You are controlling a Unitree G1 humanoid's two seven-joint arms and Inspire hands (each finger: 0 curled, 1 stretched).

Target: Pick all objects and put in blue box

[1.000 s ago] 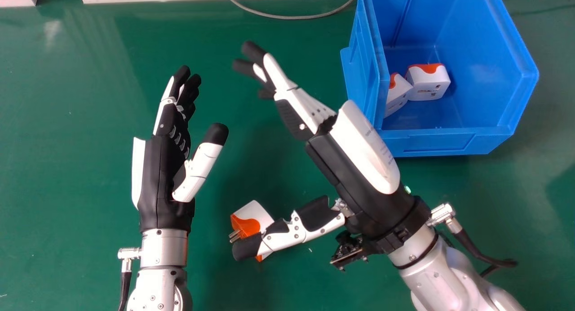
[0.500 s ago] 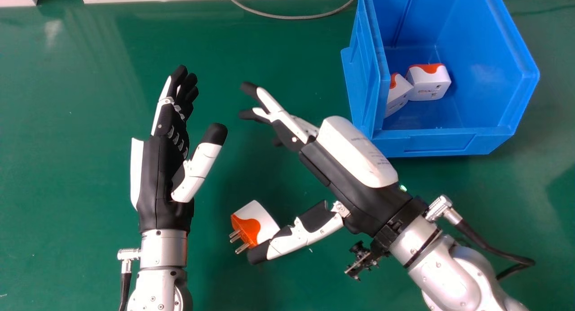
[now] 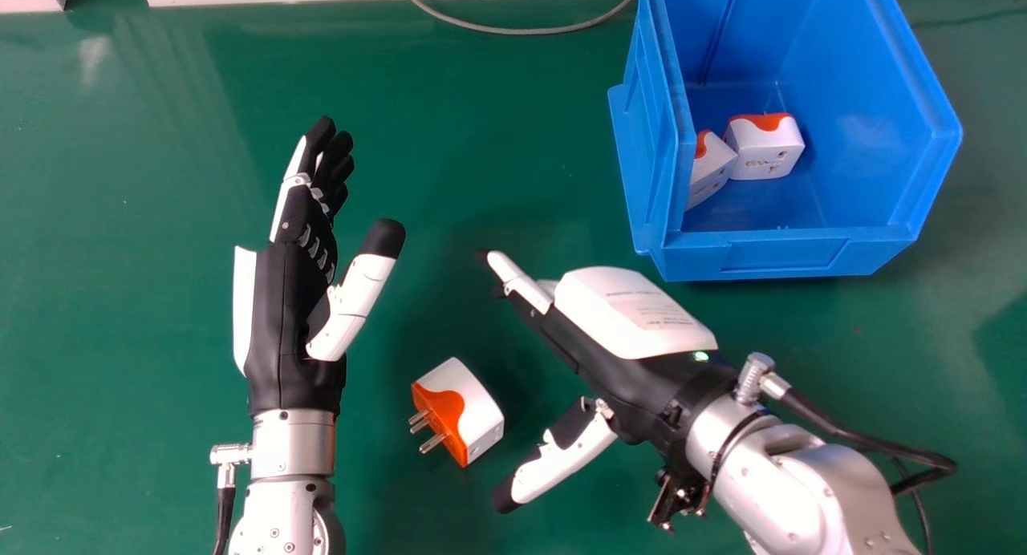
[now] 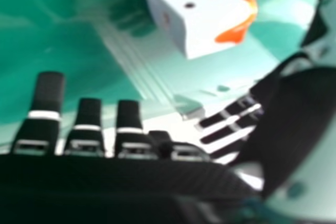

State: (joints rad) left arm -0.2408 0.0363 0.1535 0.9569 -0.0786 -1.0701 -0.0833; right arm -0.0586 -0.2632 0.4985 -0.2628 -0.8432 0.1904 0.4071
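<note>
Plug adapter [image 3: 464,407] left of right robot hand [image 3: 614,370], apart.

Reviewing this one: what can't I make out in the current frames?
- Left adapter in the box, head view: its left part is hidden behind the box's side wall.
- Box's far end, head view: cut off by the top edge.
- Right hand, head view: most fingers are hidden under its back and nearest finger.
- Loose adapter, right hand view: pins turned away and blurred.
</note>
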